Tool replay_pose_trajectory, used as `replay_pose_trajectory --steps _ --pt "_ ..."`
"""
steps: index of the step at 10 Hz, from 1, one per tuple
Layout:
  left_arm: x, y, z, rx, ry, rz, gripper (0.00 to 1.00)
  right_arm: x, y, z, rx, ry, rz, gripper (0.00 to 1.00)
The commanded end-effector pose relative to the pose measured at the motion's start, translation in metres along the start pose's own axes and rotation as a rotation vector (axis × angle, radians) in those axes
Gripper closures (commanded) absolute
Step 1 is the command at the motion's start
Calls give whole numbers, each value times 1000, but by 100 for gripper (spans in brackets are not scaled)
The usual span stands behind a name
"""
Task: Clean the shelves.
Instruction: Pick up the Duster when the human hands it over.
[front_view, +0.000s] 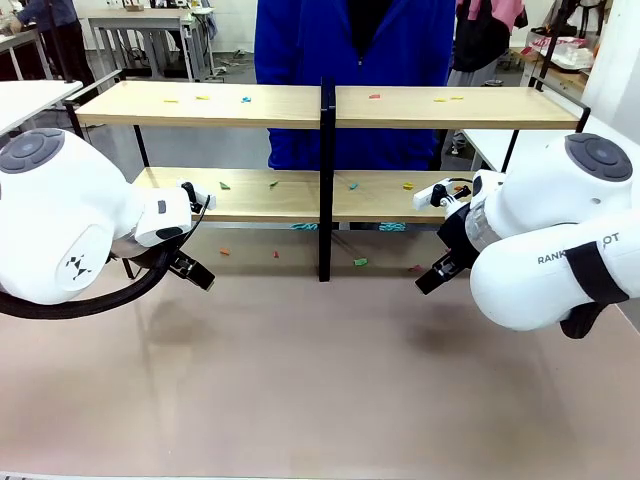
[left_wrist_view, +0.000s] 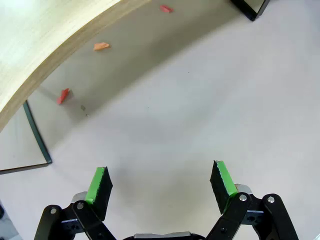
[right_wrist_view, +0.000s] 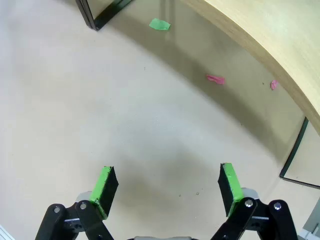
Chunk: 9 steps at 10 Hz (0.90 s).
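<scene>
My left pincer hangs low over the table, near the left half of the shelves. Its jaws stand wide apart and hold nothing; under its green pads lies bare tabletop. The shelves stand across the far side of the table, two long boards with a black post in the middle, and a person stands behind them. On the top board small coloured scraps lie along its length, both left and right of the post. The lower board carries some more, and a few lie on the table under the shelves, close before both pincers. My right pincer hangs low near the right half, also wide open and empty.

I judge that the cleaning is hardly begun, or not begun at all: both boards carry scraps and I hold none of them. Nearly all of the work is left: to take the scraps off the top board, then off the lower one, and perhaps those on the table too. Where the scraps should go I cannot tell.
</scene>
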<state>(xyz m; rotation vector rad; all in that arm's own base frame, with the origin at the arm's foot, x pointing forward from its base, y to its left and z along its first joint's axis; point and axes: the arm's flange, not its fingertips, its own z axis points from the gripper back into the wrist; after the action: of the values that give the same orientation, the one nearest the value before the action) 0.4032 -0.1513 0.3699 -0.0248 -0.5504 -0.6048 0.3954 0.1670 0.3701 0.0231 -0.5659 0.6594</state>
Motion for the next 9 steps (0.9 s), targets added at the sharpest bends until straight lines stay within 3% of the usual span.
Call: replay_pose_trajectory --steps 1,6,7,9 --pt "0 0 0 0 0 -1 0 0 0 0 0 0 0 0" --pt "0 0 0 0 0 0 0 0 0 0 0 0 0 0" --pt "0 0 0 0 0 0 0 -2 6 3 66 14 27 0" --pt "-150 78 101 -214 -45 -39 0 -29 -1 51 115 29 -19 0"
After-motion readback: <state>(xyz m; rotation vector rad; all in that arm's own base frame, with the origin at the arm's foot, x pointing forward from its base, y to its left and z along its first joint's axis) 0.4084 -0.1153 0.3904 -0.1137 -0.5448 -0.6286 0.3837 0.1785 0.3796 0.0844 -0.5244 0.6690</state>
